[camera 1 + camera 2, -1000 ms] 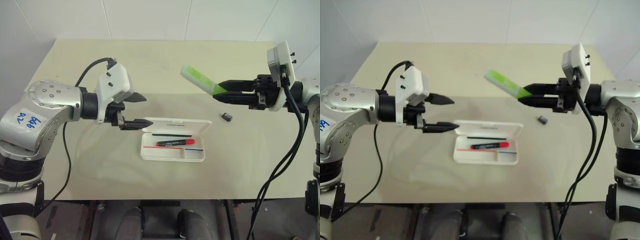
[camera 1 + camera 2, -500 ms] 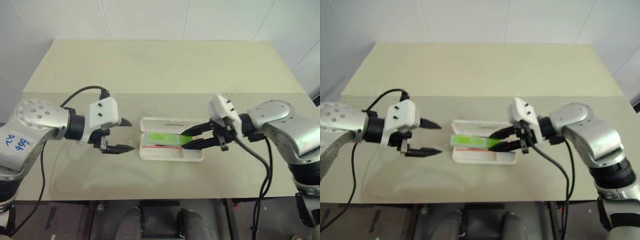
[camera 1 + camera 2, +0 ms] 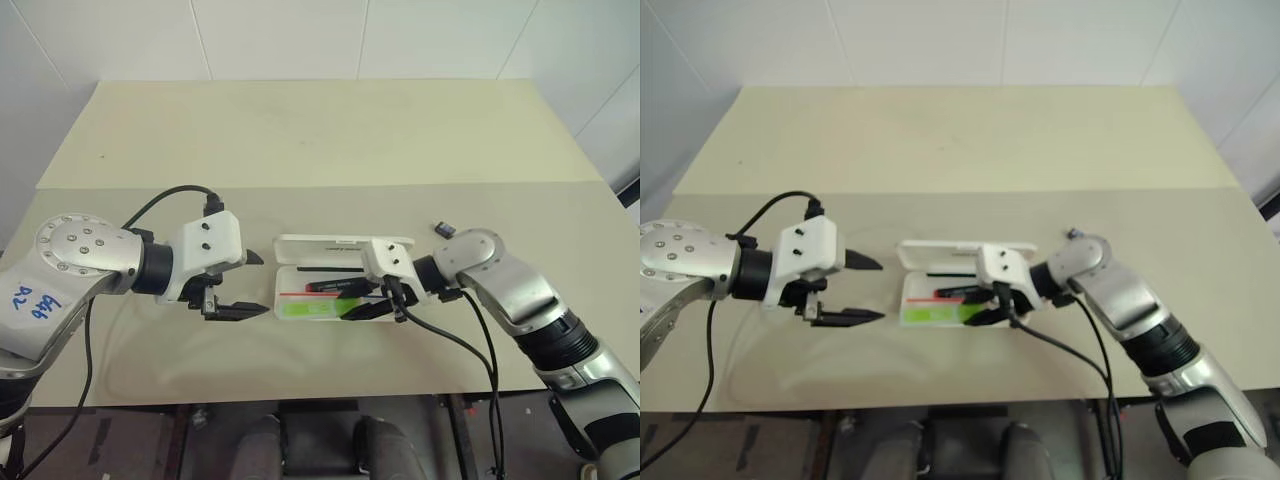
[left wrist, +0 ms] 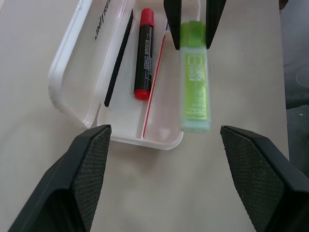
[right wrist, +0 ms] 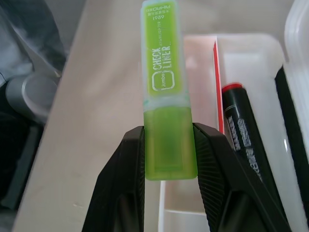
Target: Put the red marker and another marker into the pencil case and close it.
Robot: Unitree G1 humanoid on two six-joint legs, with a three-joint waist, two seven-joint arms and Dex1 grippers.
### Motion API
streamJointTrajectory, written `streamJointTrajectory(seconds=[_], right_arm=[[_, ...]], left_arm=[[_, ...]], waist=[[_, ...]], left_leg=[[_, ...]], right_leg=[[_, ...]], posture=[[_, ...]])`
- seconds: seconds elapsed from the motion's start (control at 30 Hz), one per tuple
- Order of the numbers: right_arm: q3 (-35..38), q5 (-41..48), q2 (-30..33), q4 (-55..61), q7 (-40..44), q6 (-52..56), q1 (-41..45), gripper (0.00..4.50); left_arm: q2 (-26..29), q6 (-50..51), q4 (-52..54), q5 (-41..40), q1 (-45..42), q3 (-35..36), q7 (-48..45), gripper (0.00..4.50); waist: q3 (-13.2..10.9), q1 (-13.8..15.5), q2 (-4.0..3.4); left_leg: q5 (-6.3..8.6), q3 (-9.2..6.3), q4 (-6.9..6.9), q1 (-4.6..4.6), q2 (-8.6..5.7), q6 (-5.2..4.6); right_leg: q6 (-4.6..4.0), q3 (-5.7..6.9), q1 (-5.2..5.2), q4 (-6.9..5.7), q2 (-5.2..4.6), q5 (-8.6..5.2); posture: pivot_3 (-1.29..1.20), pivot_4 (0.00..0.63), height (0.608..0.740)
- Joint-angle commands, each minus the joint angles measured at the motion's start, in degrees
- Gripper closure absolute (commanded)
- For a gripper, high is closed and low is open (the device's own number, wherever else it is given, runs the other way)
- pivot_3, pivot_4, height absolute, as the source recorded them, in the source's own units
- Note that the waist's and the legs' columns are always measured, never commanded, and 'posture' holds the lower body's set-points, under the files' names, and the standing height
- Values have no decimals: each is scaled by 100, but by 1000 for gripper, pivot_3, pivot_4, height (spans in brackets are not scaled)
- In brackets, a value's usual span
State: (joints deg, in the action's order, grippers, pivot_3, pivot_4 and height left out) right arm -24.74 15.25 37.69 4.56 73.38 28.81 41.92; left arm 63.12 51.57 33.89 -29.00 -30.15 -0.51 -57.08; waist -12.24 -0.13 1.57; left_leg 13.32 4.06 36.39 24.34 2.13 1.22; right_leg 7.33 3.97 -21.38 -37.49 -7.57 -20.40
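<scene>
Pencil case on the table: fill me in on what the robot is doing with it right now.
The right gripper holds the lime-green highlighter by one end, low over the front of the open white pencil case. The red marker already lies inside, beside a red-edged divider. The left gripper waits open beside the case's left end, holding nothing. The lid is open, and a small black clip-like object sits on the table off to the right.

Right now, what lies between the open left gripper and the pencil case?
Bare table. In the left eye view the left gripper sits just short of the pencil case; the left wrist view shows the same bare strip.
</scene>
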Motion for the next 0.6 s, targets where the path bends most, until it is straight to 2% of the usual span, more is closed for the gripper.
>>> streamJointTrajectory(seconds=[0.03, 0.6], right_arm=[[51, -92, -119, 34, -7, -122, 63, 3429], [179, -272, -271, -129, -71, 15, 20, 3429]], left_arm=[[107, 103, 295, -127, 107, 273, 71, 620], [69, 277, 462, -272, 196, 355, 268, 620]], waist=[[0, 0, 0], [0, 1, 0]], left_leg=[[0, 0, 0, 0, 0, 0], [0, 5, 1, -1, 1, 0]], right_leg=[[0, 0, 0, 0, 0, 0], [0, -7, -3, -3, 1, 0]], posture=[[0, 150, 740], [0, 150, 740]])
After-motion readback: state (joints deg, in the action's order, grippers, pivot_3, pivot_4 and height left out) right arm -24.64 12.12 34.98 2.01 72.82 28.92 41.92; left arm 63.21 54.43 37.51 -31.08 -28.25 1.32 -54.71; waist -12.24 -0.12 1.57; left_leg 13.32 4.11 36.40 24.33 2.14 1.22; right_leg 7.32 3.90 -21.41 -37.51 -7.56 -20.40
